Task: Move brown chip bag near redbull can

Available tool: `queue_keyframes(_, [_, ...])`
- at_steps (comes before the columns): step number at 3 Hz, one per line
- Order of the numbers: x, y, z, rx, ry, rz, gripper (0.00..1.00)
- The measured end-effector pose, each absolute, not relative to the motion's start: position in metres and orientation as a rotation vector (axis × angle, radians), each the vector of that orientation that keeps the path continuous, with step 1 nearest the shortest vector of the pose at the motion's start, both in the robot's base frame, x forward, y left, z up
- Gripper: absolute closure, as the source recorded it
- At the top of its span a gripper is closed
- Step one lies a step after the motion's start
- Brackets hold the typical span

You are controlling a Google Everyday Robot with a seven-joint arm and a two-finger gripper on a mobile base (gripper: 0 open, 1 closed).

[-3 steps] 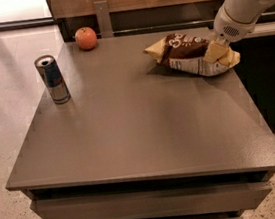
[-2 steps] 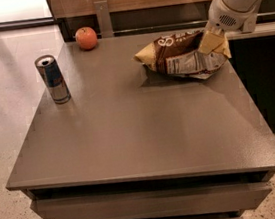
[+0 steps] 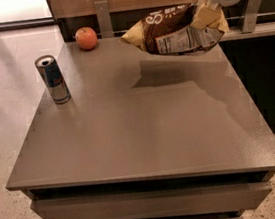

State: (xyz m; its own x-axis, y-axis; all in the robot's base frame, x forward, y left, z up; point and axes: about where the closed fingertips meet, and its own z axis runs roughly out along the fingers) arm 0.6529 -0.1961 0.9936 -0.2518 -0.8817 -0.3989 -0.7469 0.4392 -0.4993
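The brown chip bag (image 3: 172,32) hangs in the air above the far right part of the grey table (image 3: 145,130), its shadow on the tabletop below. My gripper (image 3: 205,16) is shut on the bag's right end, with the white arm coming in from the upper right. The redbull can (image 3: 53,79) stands upright near the table's left edge, well to the left of the bag.
A red-orange apple (image 3: 86,38) sits at the table's far edge, between can and bag. A wooden wall and metal posts (image 3: 103,17) stand behind the table. A dark cabinet is on the right, polished floor on the left.
The gripper has lifted the chip bag off the tabletop and carried it left. The can and apple have not moved.
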Motion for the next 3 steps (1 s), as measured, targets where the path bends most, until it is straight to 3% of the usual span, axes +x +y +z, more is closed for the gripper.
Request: queue_keyframes(3, [0.668,-0.176,1.002,-1.214,2.116,-0.323,1.00])
